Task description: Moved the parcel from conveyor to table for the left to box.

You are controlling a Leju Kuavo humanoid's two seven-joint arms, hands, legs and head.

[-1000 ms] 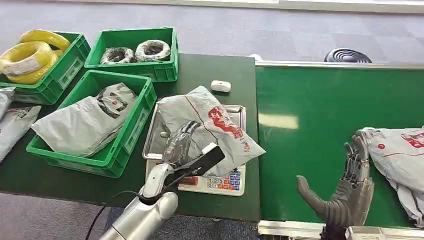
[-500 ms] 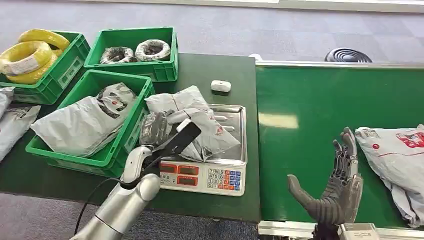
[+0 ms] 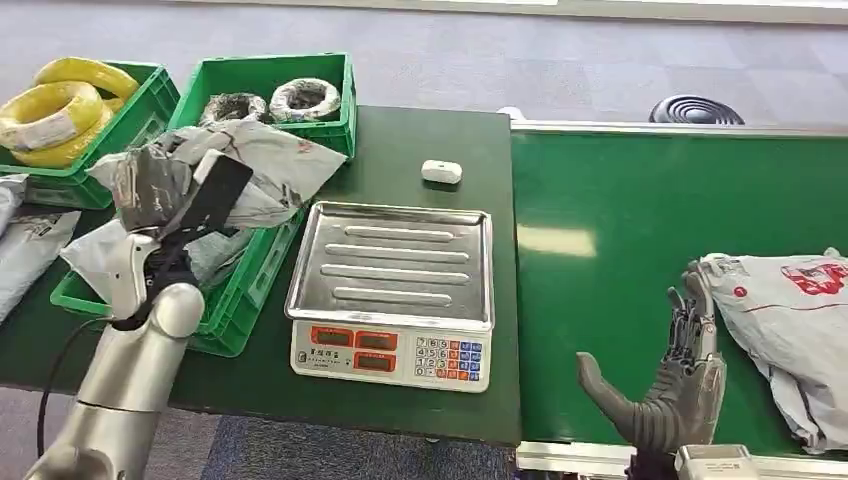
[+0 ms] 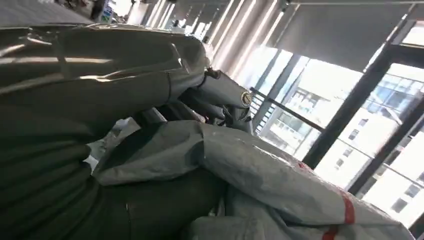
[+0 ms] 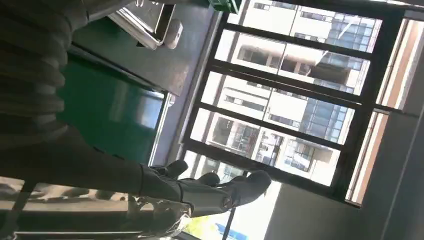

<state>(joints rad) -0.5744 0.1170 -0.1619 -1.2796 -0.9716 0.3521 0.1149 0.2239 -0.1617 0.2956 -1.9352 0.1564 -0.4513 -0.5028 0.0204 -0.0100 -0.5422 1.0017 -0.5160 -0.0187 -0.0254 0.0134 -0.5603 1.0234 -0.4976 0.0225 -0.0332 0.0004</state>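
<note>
The left hand [image 3: 150,190] grips a grey parcel [image 3: 270,165] over the green crate [image 3: 255,275]. The scale [image 3: 392,290] sits beside it on the counter [image 3: 420,135]. The right hand [image 3: 675,385], fingers spread, holds nothing near another parcel [image 3: 790,320].

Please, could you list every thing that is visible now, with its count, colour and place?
held parcel: one, grey, above the near crate
green crates: three, left of table
crated parcel: one, grey, in near crate
yellow coils: several, far-left crate
wrapped coils: two, dark, far-middle crate
scale: one, white with silver tray, table front
small device: one, white, behind scale
belt parcel: one, grey, on green conveyor
edge parcels: grey, table's left edge
left hand: grips held parcel
right hand: open, beside belt parcel
</note>
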